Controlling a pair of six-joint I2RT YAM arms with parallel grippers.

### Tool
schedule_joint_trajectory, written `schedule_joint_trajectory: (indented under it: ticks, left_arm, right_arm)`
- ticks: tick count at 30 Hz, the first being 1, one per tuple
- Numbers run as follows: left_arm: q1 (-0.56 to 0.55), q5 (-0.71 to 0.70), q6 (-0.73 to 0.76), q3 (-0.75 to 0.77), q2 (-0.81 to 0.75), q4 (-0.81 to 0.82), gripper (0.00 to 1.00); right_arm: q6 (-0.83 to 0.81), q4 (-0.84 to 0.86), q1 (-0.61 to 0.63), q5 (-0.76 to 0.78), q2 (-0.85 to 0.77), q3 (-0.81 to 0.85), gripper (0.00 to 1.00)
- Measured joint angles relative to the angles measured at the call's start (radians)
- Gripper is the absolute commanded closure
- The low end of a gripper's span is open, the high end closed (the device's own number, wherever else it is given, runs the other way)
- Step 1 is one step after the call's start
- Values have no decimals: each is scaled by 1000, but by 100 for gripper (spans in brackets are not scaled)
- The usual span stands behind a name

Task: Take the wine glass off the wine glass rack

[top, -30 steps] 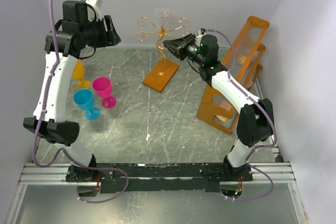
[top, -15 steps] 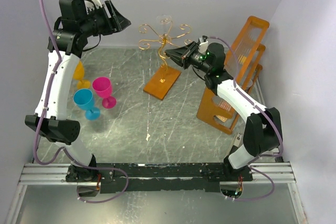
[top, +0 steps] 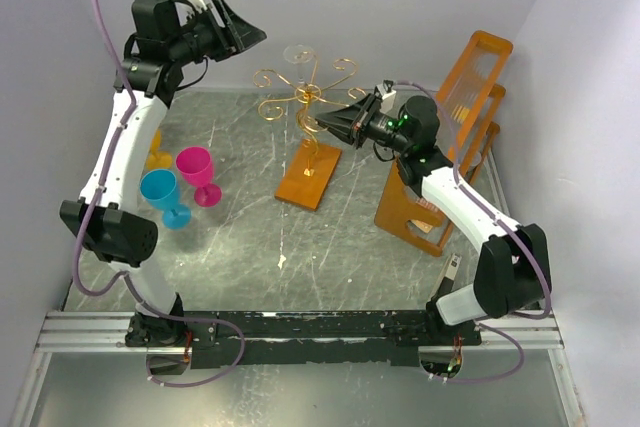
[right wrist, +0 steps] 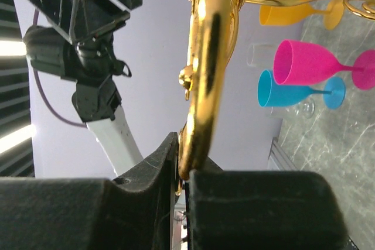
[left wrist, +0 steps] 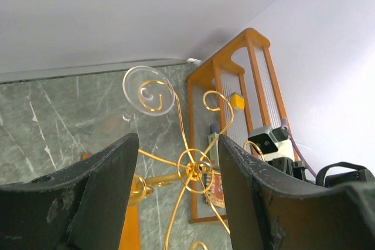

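The right gripper [top: 318, 125] is clamping its jaws tight on a gold scroll arm of the wine glass rack [top: 303, 99], whose orange base is sitting toward the far middle of the desk [top: 260, 237]. The clear wine glass [left wrist: 149, 90] is hanging from a far scroll arm, round foot uppermost. The left gripper [top: 245, 35] is hovering high at the rack's left, jaws spread wide and holding nothing, apart from the glass. A pink goblet [top: 196, 169] and a blue goblet [top: 160, 190] are standing at the left.

Gold wine glass rack [left wrist: 195, 170], orange base [top: 308, 175]; clear wine glass [left wrist: 138, 85]; grey-veined table [top: 300, 247].
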Motion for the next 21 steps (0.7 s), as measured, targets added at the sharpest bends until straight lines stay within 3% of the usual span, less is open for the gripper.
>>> schedule_joint_trajectory:
  ticks: [10,15,21]
  left_arm:
    - [-31,26,-39,2,130,60,33]
    - [-33,70,-71,21,206,102,33]
    - [-43,144,-131,32,297,173,33]
  right_arm:
    - [10,24,-31,-60,-54,-68,100]
    - [-5,27,-46,-82,-61,-76,86]
    - [-70,22,-59,-95,-74,-76,80]
